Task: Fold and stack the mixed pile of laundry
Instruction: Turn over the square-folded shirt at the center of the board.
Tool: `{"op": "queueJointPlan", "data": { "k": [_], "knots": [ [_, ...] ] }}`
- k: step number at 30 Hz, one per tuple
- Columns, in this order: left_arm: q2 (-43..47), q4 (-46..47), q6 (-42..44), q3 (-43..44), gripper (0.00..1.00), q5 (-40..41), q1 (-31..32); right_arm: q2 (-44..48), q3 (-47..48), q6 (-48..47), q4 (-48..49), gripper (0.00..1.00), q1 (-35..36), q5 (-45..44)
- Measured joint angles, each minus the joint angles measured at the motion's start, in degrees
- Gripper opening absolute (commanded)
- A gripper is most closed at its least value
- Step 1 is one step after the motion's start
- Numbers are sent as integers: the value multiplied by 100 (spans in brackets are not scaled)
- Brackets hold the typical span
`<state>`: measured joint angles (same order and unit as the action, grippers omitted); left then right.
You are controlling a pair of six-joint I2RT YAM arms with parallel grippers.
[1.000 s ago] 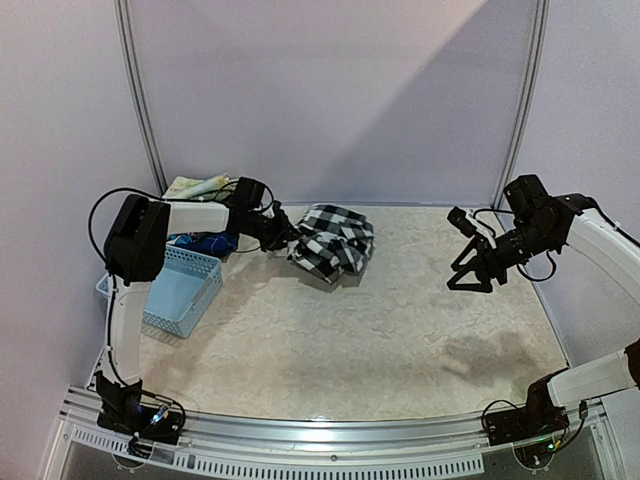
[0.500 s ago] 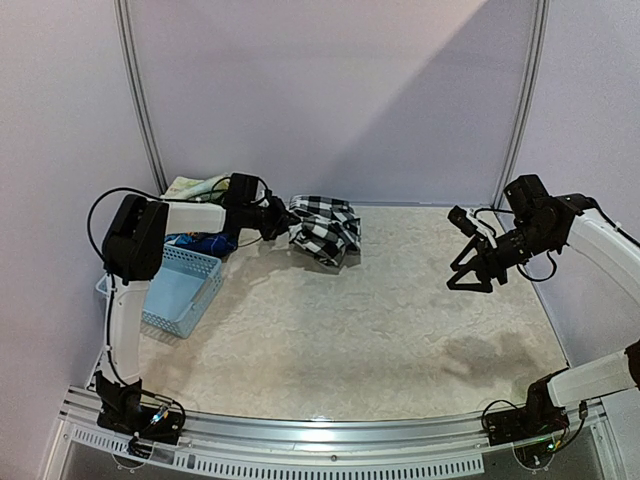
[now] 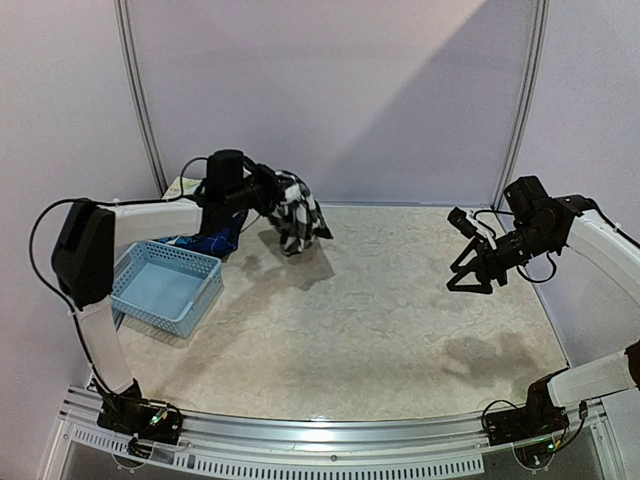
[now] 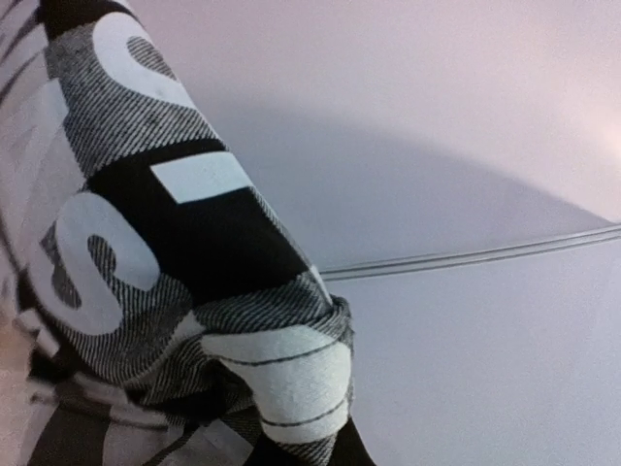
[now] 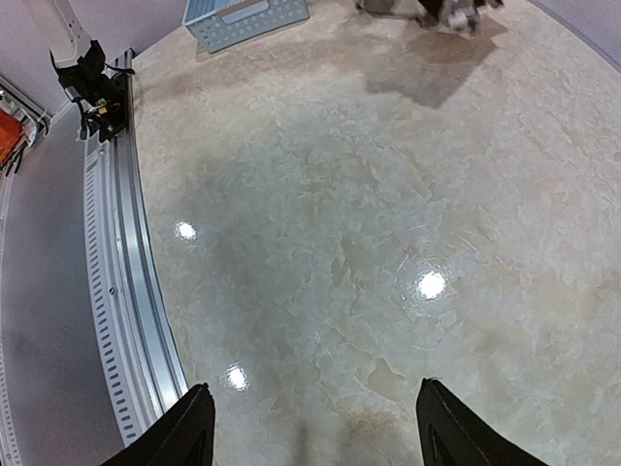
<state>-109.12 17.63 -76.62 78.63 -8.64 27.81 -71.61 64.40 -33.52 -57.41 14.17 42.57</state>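
My left gripper (image 3: 262, 196) is shut on the black-and-white checked shirt (image 3: 296, 212) and holds it bunched in the air above the table's far left. The shirt fills the left of the left wrist view (image 4: 175, 252) and hides the fingers. The pale yellow-green floral cloth (image 3: 186, 186) lies at the far left wall. The dark blue printed piece (image 3: 210, 243) lies behind the basket. No olive-green piece shows. My right gripper (image 3: 468, 282) is open and empty above the table's right side, its jaws wide apart in the right wrist view (image 5: 315, 432).
The light blue perforated basket (image 3: 165, 285) stands at the left and shows in the right wrist view (image 5: 247, 15). Marbled beige tabletop (image 3: 380, 330) spans the middle. A metal rail (image 5: 126, 291) runs along the near edge. White walls close the back and sides.
My left gripper has lifted the checked shirt off the table and carried it up and to the left. The left arm swung outward. The right arm has not moved.
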Motion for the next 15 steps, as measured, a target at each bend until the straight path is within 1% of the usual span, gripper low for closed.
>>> {"op": "queueJointPlan", "data": {
  "k": [3,5,8,11,15],
  "knots": [
    [496,17,9,2,0,142,-96,37,-57,20,46,72,0,2],
    [599,52,0,-46,0,168,-149,90,-118,26,63,72,0,2],
    [625,28,-13,-367,0,286,-175,153,-146,26,66,72,0,4],
    [616,-201,-15,-708,0,356,-149,205,-149,26,66,72,0,4],
    [516,-284,4,-739,0,422,-63,293,-201,24,74,72,0,2]
  ]
}}
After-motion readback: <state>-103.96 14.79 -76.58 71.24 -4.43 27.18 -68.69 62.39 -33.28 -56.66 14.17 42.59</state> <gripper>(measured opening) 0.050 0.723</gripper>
